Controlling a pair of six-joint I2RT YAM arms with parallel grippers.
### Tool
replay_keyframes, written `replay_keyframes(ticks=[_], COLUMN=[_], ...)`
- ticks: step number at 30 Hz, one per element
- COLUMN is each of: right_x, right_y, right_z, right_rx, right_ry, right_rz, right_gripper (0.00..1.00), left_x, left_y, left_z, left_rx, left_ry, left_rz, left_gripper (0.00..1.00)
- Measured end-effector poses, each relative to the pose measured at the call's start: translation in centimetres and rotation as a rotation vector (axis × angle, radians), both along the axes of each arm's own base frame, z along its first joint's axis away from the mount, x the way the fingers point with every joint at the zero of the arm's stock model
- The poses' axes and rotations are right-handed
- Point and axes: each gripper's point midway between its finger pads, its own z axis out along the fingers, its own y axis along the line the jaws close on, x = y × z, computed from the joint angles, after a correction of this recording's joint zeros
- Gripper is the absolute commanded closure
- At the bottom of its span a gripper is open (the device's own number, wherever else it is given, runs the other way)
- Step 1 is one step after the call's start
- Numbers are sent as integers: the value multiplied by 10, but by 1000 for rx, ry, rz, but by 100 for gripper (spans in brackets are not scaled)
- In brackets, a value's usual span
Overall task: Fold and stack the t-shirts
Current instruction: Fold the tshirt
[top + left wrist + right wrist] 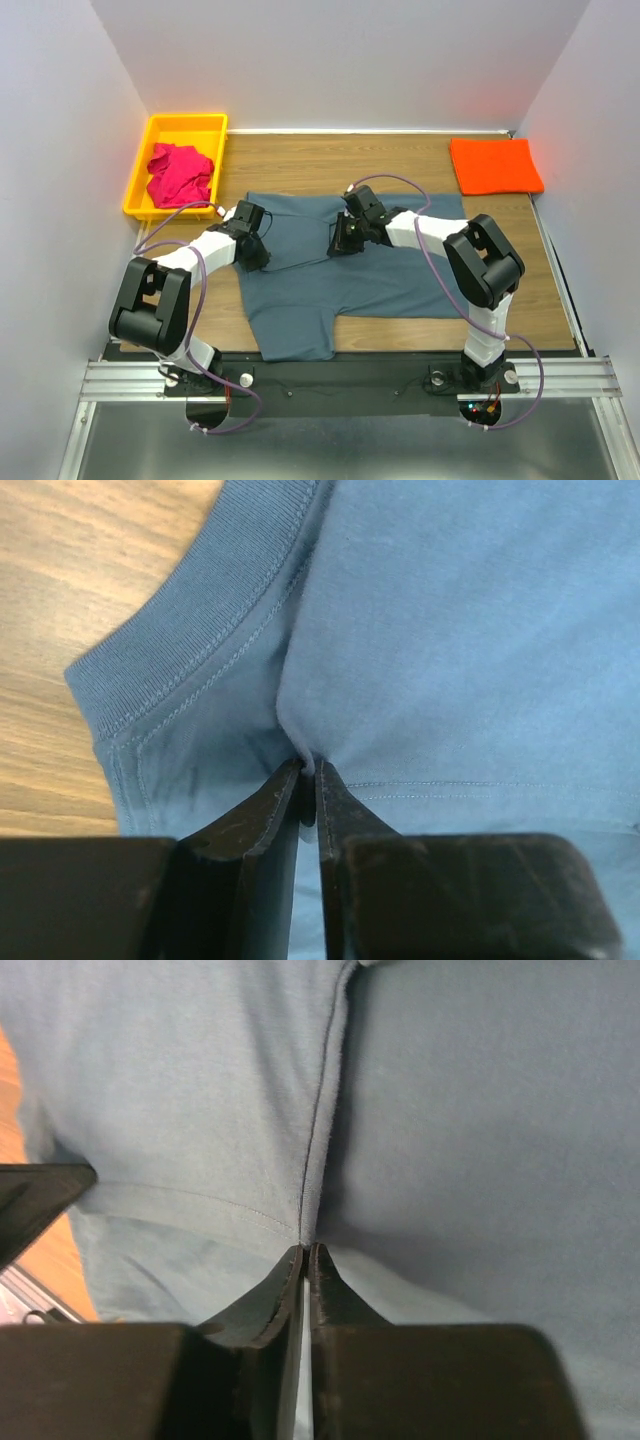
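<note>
A large grey-blue t-shirt (330,290) lies spread across the middle of the table. My left gripper (257,250) is at its left part, near the ribbed collar (200,630). Its jaws (310,767) are shut on a small pinch of the grey-blue cloth (450,630). My right gripper (340,240) is at the shirt's upper middle, shut (305,1250) on a raised crease of the cloth (480,1110). A bright orange t-shirt (495,165) lies folded flat at the back right. A magenta-pink t-shirt (180,172) sits crumpled in the bin.
The yellow plastic bin (187,124) stands at the back left corner of the wooden table (330,165). White walls close in on the left, back and right. Both arm bases are bolted to the rail (340,378) at the near edge.
</note>
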Motion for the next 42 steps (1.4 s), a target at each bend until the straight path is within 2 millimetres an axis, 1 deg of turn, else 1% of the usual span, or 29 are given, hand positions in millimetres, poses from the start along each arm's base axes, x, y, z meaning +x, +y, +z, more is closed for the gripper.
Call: replay_keyframes(ticks=[1,2,3,4,5,7,8,9,10,11,13,14,15,16,17,18,19,21,23,24,25,27,30,31,34,37,42], right_x=[-2,-3,-4,-5,-5,-5,-5,-3,-1,5,23,31,47,53,70,76,89,101,107,107,108,109,108,107,105,100,103], right_y=[-1,-2,-3,-4,-6,-11,-16,-22,-27,-36,-62,-74,-97,-107,-139,-153,-185,-224,-263,-274,-290,-308,-326,-334,-346,-360,-376], right_z=[-2,-3,-5,-6,-7,-8,-7,-4,-2,3,18,25,34,38,46,49,53,54,51,51,49,45,34,25,8,-12,-14], right_rx=[-5,-9,-15,-21,-29,-51,-64,-76,-85,-94,-112,-118,-131,-139,-162,-179,-212,-260,-311,-325,-349,-375,-406,-421,-447,-475,-482], right_ry=[4,6,8,10,8,4,0,-8,-16,-31,-75,-96,-128,-142,-173,-188,-209,-220,-217,-213,-210,-200,-173,-154,-115,-66,-69], right_rz=[2,5,9,12,18,23,27,27,21,8,-37,-62,-113,-135,-206,-234,-305,-386,-459,-478,-506,-534,-556,-563,-565,-571,-595], right_gripper=[85,80,77,73,71,67,61,58,55,53,53,53,53,53,54,55,56,57,57,58,58,58,58,58,59,59,59], left_x=[0,0,0,0,0,1,1,1,2,5,13,22,32,40,56,64,82,105,122,135,144,160,172,175,182,186,198], left_y=[1,1,2,2,3,5,6,8,9,12,14,14,13,13,11,10,6,1,-4,-8,-10,-15,-17,-17,-12,-2,21], left_z=[0,0,0,0,0,1,3,7,10,18,31,42,54,63,78,85,96,103,100,93,86,65,38,32,16,8,6], left_rx=[3,5,7,12,17,25,30,37,41,53,69,79,84,90,97,101,105,117,128,137,148,174,206,213,231,239,248], left_ry=[1,0,-1,-2,-3,-8,-15,-25,-35,-53,-86,-116,-151,-178,-225,-244,-282,-313,-317,-313,-303,-274,-224,-215,-185,-168,-171], left_rz=[1,2,3,5,6,8,10,13,15,17,20,20,21,20,20,19,15,4,-5,-14,-23,-42,-58,-61,-56,-34,17], left_gripper=[68,64,55,50,40,32,28,24,23,23,24,25,28,30,31,33,35,39,40,40,40,40,41,41,41,41,41])
